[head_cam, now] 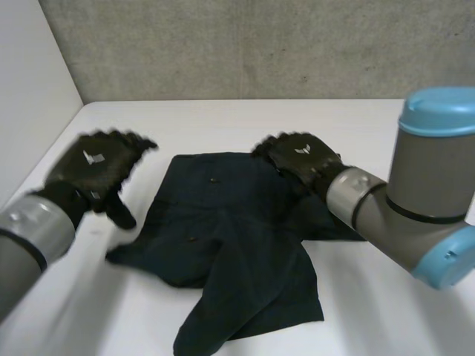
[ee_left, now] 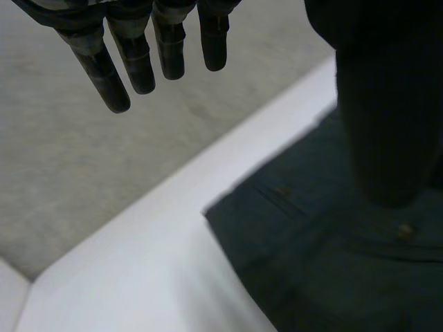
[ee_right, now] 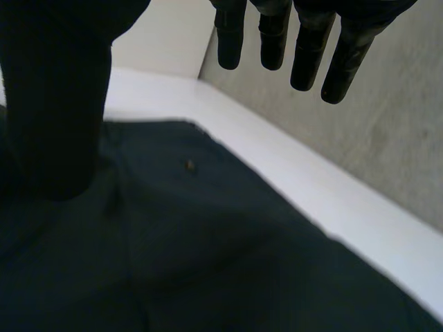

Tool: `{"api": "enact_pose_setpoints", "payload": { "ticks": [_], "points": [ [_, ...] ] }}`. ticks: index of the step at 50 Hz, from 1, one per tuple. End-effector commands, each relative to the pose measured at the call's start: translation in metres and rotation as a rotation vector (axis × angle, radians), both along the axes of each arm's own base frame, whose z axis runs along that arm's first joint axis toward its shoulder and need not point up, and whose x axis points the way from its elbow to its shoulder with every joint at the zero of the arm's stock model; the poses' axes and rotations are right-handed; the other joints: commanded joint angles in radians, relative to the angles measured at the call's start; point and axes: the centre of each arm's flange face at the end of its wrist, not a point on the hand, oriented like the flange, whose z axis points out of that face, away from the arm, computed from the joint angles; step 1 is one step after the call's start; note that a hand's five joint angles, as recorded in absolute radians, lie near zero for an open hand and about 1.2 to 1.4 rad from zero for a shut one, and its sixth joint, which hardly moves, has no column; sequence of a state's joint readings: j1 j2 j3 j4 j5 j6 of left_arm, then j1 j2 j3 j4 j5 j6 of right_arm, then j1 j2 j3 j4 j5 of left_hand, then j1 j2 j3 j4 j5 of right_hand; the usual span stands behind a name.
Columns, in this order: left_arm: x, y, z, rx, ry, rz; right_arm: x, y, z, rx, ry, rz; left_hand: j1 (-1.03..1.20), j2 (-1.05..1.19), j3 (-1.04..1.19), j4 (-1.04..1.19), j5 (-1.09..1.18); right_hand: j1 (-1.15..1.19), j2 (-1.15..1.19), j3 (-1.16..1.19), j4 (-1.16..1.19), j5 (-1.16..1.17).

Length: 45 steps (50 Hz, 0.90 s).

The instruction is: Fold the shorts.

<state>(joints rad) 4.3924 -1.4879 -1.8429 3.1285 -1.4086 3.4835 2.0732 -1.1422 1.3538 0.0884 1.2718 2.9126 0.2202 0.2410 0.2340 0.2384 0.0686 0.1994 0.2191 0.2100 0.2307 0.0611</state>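
On white table [head_cam: 223,122], dark shorts [head_cam: 237,245] rumpled — right hand [head_cam: 300,159] hides far corner, fingers straight; left hand [head_cam: 93,167] spread, alongside.

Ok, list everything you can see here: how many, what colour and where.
Dark blue-green cloth shorts: one, dark blue-green, lying rumpled in the middle of the table.
White table: one, white, under the shorts.
Grey concrete wall: one, grey, behind the table.
White side panel: one, white, along the table's left side.
Left robot hand: one, black, fingers straight, by the shorts' left edge.
Right robot hand: one, black, fingers straight, over the shorts' far right corner.
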Motion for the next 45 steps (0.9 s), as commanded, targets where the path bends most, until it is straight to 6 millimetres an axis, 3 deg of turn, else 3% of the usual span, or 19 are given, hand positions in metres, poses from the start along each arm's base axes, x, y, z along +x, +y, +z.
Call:
{"api": "enact_pose_setpoints", "payload": {
  "ticks": [1,15,26,35,41,45],
  "points": [
    [0.000,0.005,-0.026,-0.019,-0.078,-0.055,-0.028,-0.003,-0.028,0.068,0.023,-0.021,0.020,-0.001,0.006,0.002,-0.003,-0.025,-0.045,-0.035,-0.056,-0.061],
    [0.007,0.021,-0.060,0.102,-0.131,-0.064,-0.045,0.006,-0.053,0.082,0.024,-0.051,0.069,0.049,0.056,0.051,0.046,-0.025,-0.045,-0.035,-0.056,-0.061],
    [0.018,0.026,-0.099,0.186,-0.216,-0.060,-0.045,0.007,-0.054,0.068,0.017,-0.049,0.184,0.163,0.170,0.166,0.161,-0.025,-0.045,-0.035,-0.056,-0.061],
    [0.021,0.029,-0.112,0.154,-0.281,-0.079,-0.046,0.007,-0.054,0.070,0.018,-0.052,0.249,0.228,0.235,0.230,0.226,-0.025,-0.045,-0.035,-0.056,-0.061],
    [0.021,0.022,-0.124,0.151,-0.285,-0.072,-0.046,0.007,-0.055,0.071,0.021,-0.052,0.507,0.486,0.493,0.488,0.484,-0.025,-0.045,-0.035,-0.056,-0.061],
    [0.020,0.015,-0.124,0.118,-0.278,-0.061,-0.046,0.008,-0.055,0.071,0.021,-0.052,1.040,1.019,1.026,1.021,1.017,-0.025,-0.045,-0.035,-0.056,-0.061]
  ]
}}
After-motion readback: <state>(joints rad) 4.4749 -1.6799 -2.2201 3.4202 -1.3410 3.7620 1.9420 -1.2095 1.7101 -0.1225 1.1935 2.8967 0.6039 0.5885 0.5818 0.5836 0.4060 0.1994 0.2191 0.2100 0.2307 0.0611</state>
